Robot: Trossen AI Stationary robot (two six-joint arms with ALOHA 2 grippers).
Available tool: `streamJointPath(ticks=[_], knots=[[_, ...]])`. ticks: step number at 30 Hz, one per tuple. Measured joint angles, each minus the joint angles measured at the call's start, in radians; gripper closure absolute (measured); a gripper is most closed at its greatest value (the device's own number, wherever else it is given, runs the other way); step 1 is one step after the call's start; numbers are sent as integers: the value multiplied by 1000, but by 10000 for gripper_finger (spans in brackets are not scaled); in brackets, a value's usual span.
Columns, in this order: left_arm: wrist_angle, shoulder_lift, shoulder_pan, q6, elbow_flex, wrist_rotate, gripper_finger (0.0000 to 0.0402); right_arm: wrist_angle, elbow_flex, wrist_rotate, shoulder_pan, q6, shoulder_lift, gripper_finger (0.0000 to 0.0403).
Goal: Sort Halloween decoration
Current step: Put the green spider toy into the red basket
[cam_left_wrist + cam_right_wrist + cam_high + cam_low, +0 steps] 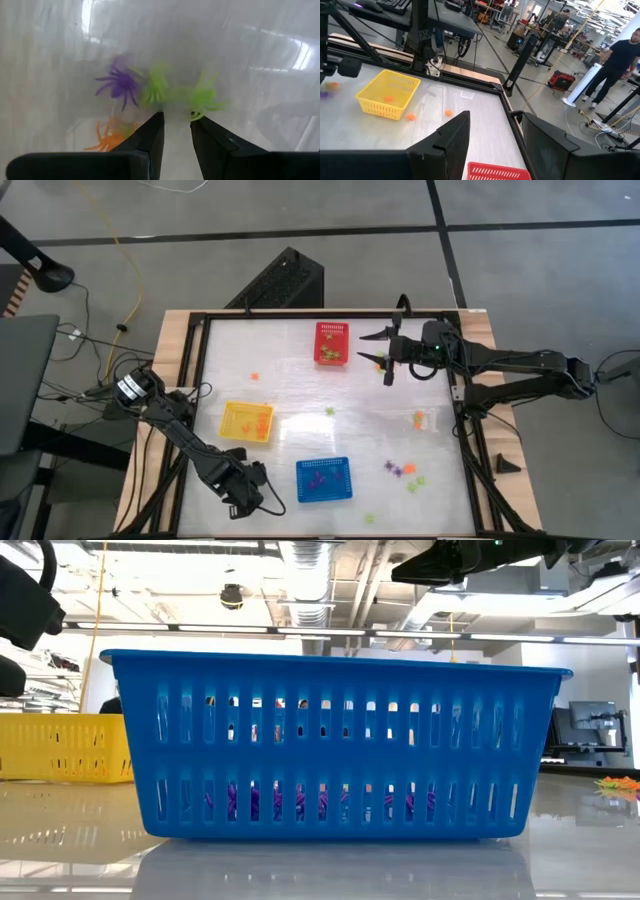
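Note:
The Halloween decoration is small plastic spiders. A purple one (119, 84), two light green ones (156, 87) (204, 97) and an orange one (107, 137) lie on the white table just beyond my left gripper (176, 117). That gripper is open, points down near the table's near left corner (243, 494), and has nothing between its fingers. More spiders lie loose at the right (396, 469) (418, 418). My right gripper (373, 348) hangs open and level, high over the far side by the red basket (332, 343).
A yellow basket (246, 422) stands left of centre and a blue basket (323, 479) near the front, with purple pieces inside (250, 802). A black frame (200, 360) rims the table. A person (615, 62) stands in the room beyond.

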Motion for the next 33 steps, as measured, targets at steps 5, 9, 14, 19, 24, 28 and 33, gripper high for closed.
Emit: streamJointPath(ticks=[5,9,14,19,24,28,33], knots=[[-1,0,0,4,-6,1,324,2,0,0,0,0,0,191],[-4,0,0,2,-6,0,358,2,0,0,0,0,0,191],[-28,0,18,-22,-7,84,389,2,0,0,0,0,0,191],[-30,-24,43,-29,-11,116,400,3,0,0,0,0,0,191],[-2,-66,49,-29,-10,104,400,3,0,0,0,0,0,191],[42,-66,49,-63,-11,103,400,3,0,0,0,0,0,191],[152,-66,49,-38,-10,64,385,2,0,0,0,0,0,191]])
